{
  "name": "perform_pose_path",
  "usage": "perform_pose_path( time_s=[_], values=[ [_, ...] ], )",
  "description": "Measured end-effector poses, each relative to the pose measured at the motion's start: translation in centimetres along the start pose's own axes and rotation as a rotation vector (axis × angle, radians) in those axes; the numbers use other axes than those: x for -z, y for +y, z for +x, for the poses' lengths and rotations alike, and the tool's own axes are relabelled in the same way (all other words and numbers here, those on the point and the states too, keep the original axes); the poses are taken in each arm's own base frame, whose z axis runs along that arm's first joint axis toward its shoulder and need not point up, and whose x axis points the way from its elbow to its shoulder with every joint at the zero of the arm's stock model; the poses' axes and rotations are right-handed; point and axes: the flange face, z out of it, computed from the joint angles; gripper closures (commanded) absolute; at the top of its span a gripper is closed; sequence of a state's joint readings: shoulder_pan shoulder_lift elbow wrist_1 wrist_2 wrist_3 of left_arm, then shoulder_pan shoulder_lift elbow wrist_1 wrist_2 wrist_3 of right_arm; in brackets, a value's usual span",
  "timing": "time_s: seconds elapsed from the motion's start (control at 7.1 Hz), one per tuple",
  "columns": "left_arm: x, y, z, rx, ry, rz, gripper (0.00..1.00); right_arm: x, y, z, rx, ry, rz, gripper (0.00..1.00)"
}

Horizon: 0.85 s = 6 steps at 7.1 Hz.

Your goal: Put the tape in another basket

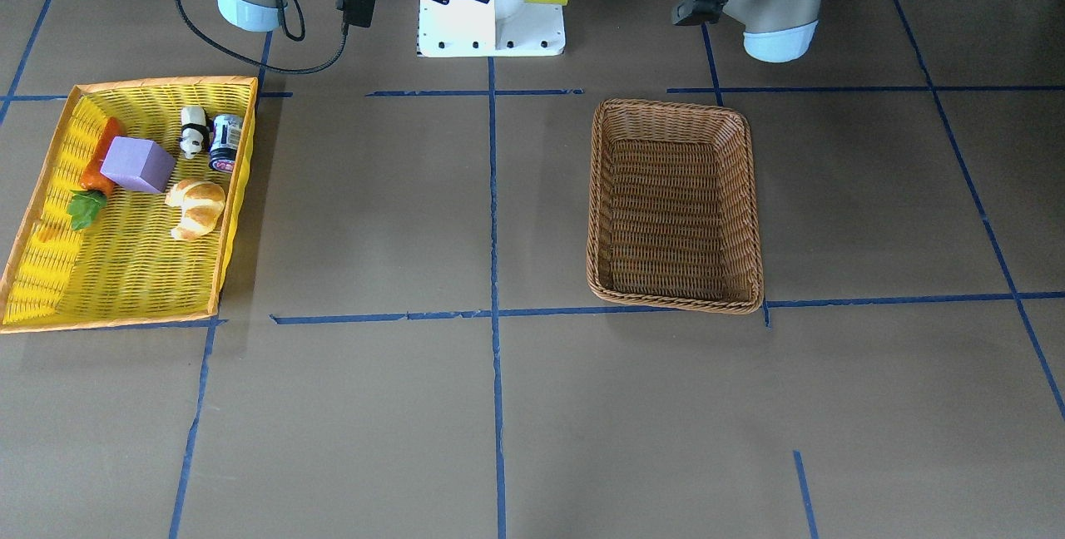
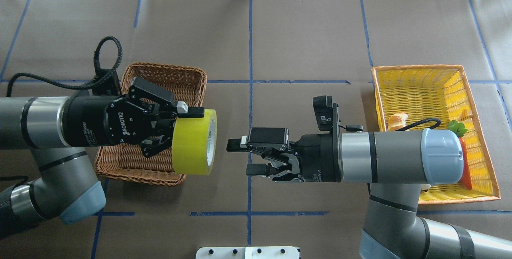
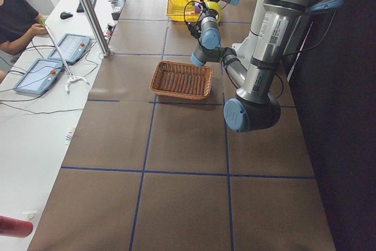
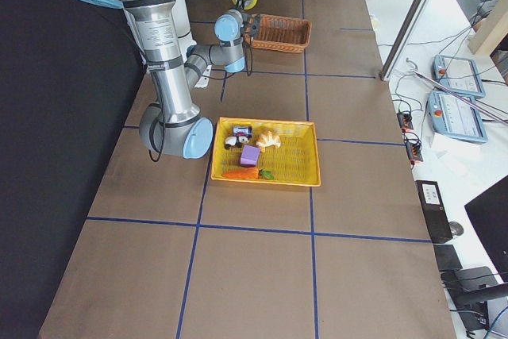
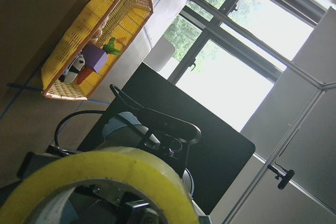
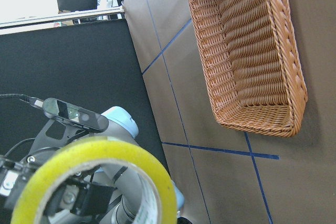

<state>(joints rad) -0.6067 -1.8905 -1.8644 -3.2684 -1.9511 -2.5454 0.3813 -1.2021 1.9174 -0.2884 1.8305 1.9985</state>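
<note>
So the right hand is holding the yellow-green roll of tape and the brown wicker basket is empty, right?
Not quite: the left hand holds the yellow-green roll of tape, as the overhead view shows. The brown wicker basket is indeed empty.

1. You get bright, even daylight across the table (image 1: 582,439) in the front-facing view, and the shadows there are soft; a faint darker band lies along the yellow tray (image 1: 235,190) on its side toward the centre
2. In the overhead view the strip beyond the table's far edge is blown out to white
3. In the left wrist view the windows (image 5: 236,82) glare hard, and the tape (image 5: 105,166) sits close to the lens, soft and out of focus
4. In the right wrist view the near roll is blurred too, the upper left corner is washed out, and the wicker basket (image 6: 252,51) is sharp
5. Both side views are clear, falling to near black along the robot's edge
</note>
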Motion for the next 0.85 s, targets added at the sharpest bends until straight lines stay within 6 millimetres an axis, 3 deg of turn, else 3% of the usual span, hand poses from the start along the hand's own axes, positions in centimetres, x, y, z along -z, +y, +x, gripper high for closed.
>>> perform_pose_path(
  time_s=[0.28,0.42,0.85],
  values=[
    [2.7,-1.8,1.1,-0.026,-0.042,0.049,0.94,1.3,-1.7,-0.2,0.013,0.015,0.032,0.00],
    [2.8,-2.5,1.2,-0.037,-0.071,0.082,0.94,2.9,-3.8,-0.7,0.032,0.050,0.069,0.00],
    [0.9,-4.4,1.2,-0.186,-0.292,0.209,0.96,8.6,-12.0,-3.5,0.162,0.290,0.174,0.00]
  ],
)
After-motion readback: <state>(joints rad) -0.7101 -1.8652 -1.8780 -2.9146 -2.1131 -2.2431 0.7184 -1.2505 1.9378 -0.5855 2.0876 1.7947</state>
